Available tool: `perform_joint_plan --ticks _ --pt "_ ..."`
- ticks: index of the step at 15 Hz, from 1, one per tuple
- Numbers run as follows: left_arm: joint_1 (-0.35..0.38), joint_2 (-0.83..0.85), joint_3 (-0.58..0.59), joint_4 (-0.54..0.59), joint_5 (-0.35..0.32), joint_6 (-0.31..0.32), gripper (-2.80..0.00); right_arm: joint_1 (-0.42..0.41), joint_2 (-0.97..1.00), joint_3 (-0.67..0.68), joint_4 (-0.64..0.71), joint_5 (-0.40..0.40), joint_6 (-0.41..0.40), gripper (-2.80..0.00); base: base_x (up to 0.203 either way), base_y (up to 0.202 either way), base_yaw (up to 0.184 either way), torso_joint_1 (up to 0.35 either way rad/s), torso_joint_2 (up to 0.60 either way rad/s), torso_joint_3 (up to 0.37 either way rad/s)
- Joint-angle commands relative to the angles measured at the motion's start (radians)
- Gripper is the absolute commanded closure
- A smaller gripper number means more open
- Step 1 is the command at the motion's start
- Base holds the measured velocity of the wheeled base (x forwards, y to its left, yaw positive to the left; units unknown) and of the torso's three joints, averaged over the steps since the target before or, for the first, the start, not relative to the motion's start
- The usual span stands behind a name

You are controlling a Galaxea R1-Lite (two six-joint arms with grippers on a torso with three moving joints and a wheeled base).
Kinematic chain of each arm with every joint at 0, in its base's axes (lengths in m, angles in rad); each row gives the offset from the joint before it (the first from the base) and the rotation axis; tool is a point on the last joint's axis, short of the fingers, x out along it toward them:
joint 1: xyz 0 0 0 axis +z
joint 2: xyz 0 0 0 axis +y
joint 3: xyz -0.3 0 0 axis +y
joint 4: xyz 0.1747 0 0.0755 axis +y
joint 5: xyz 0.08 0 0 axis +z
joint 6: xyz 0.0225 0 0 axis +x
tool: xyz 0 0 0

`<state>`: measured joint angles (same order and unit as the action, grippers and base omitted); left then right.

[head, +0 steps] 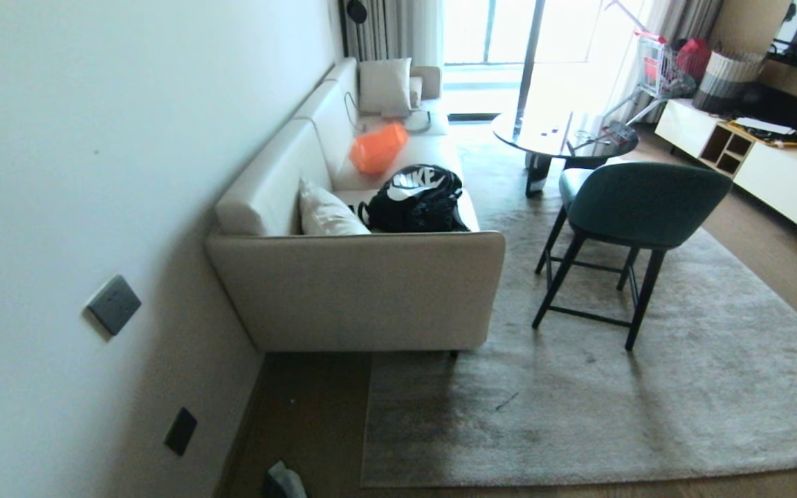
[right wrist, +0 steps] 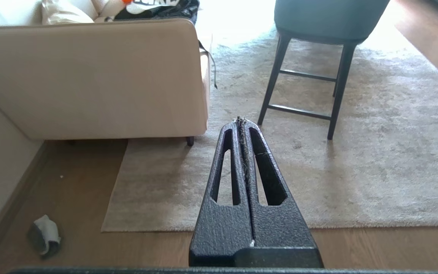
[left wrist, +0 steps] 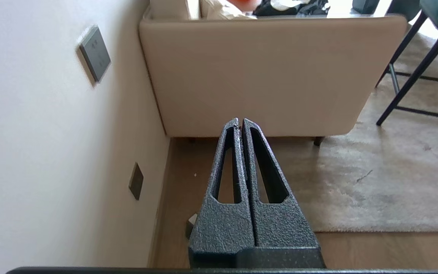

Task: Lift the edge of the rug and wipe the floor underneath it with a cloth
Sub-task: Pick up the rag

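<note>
The large grey-beige rug (head: 647,387) lies flat on the brown wood floor (head: 308,415). The rug edge (head: 509,474) nearest me runs straight to a square corner by the sofa, and the right wrist view shows the same rug edge (right wrist: 146,227). The cloth (right wrist: 46,236), a small crumpled grey rag, lies on the bare floor (right wrist: 70,190) near the wall, left of that corner; the cloth (head: 284,481) also shows low in the head view. My left gripper (left wrist: 240,121) is shut and empty, above the floor. My right gripper (right wrist: 242,121) is shut above the rug, with only fluff between its fingers. Neither arm shows in the head view.
A beige sofa (head: 357,290) stands against the wall (head: 59,207), its end over the rug's far-left part. A green chair (head: 640,200) on thin dark legs stands on the rug. A round table (head: 564,135) and a white cabinet (head: 772,173) are farther off.
</note>
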<state>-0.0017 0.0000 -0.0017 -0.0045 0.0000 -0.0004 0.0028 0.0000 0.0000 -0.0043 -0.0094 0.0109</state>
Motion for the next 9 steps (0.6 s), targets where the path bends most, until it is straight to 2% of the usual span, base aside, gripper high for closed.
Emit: perform_joint_plan --ticks 1,9 --pt "0.000 0.000 0.000 0.000 0.000 0.000 0.00 0.000 0.002 0.000 0.000 0.000 0.000 0.00 0.000 0.000 0.000 -0.190 0.54 0.349" --pt "0.000 0.000 0.000 0.000 0.000 0.000 0.00 0.000 0.002 0.000 0.000 0.000 0.000 0.00 0.000 0.000 0.000 -0.162 0.53 0.363"
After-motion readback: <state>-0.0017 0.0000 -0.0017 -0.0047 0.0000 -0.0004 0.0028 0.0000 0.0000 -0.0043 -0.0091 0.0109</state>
